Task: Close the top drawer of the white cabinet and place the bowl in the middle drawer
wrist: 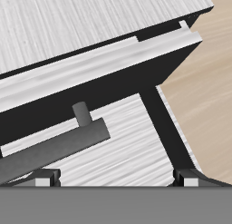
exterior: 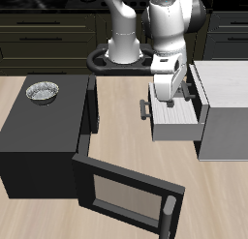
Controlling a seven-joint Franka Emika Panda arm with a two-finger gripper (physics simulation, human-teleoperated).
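Observation:
The white cabinet (exterior: 225,112) stands beside my gripper (exterior: 166,96). Its middle drawer (exterior: 180,122) is pulled far out, with its dark handle (exterior: 145,109) facing the black box. My open gripper hangs over this drawer, close to the front of the top drawer (exterior: 199,85), which still stands a little way out. In the wrist view a dark bar handle (wrist: 54,148) lies just ahead of my gripper (wrist: 116,178), above the middle drawer's striped inside (wrist: 136,141); nothing is held. The grey metal bowl (exterior: 43,91) rests on top of the black box, far from the gripper.
The black box (exterior: 39,127) stands across from the cabinet, and its windowed door (exterior: 121,190) swings open toward the table's front edge. A strip of bare wood table (exterior: 116,122) lies between box and open drawer. The robot base (exterior: 124,51) stands at the back.

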